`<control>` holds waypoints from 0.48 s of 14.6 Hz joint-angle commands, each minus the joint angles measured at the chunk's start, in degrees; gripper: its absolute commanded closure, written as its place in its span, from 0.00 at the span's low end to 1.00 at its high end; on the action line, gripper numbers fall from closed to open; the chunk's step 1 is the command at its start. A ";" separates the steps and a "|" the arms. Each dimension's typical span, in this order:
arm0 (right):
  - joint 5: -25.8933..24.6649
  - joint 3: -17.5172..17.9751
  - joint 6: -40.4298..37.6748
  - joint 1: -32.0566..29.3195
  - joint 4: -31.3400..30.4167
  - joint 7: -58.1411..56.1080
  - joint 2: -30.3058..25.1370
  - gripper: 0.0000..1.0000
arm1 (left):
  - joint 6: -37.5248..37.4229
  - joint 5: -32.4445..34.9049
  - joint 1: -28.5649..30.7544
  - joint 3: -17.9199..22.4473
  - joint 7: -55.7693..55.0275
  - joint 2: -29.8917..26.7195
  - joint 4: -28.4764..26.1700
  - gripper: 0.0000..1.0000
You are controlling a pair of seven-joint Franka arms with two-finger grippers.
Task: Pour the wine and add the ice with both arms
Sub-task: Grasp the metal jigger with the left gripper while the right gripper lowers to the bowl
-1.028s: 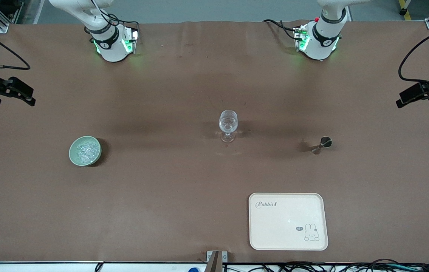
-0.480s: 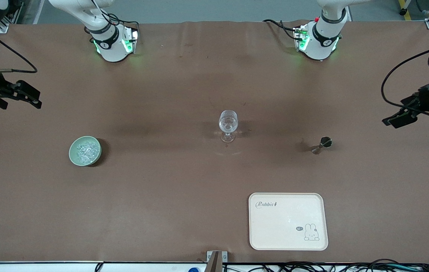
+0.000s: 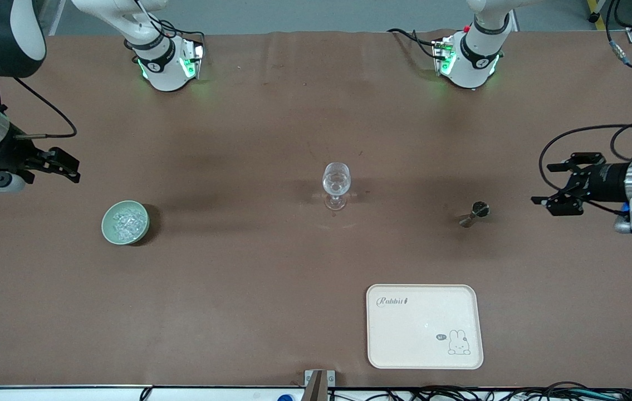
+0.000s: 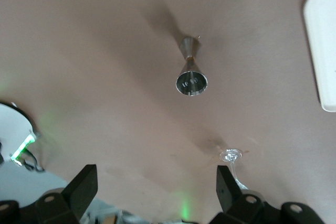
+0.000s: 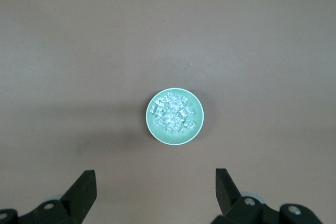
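Ice (image 3: pixel 125 221) (image 5: pixel 172 113) is heaped as small clear cubes in a pale green bowl (image 3: pixel 109 234) (image 5: pixel 195 129) toward the right arm's end of the table. My right gripper (image 3: pixel 73 169) (image 5: pixel 156 192) hovers open and empty over the cloth beside that bowl. A clear wine glass (image 3: pixel 336 184) (image 4: pixel 231 156) stands upright mid-table. A small metal jigger (image 3: pixel 474 213) (image 4: pixel 190 72) stands toward the left arm's end. My left gripper (image 3: pixel 547 185) (image 4: pixel 155 190) is open and empty over the cloth, level with the jigger and apart from it. Wine is out of view.
A cream tray (image 3: pixel 424 356) (image 4: pixel 323 45) with a rabbit drawing lies nearer the front camera than the jigger. The arm bases (image 3: pixel 165 67) (image 3: pixel 469 61) stand along the table's back edge. Brown cloth covers the table.
Both arms have swung in from the table's ends. The left gripper has come down toward the jigger, the right gripper toward the ice bowl. Both stay open.
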 commanded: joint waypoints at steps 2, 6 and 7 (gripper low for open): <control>0.73 0.05 5.15 -2.20 -6.19 0.64 1.48 0.02 | -1.34 -7.31 4.01 -0.24 -0.57 5.35 -0.13 0.00; 2.21 0.05 7.45 -4.66 -8.32 0.29 7.19 0.04 | -1.34 -13.10 7.08 -0.24 0.22 10.53 -0.66 0.00; 3.36 0.13 7.53 -5.97 -8.32 0.20 9.03 0.05 | -1.34 -15.13 8.40 -0.24 0.49 12.55 -0.58 0.00</control>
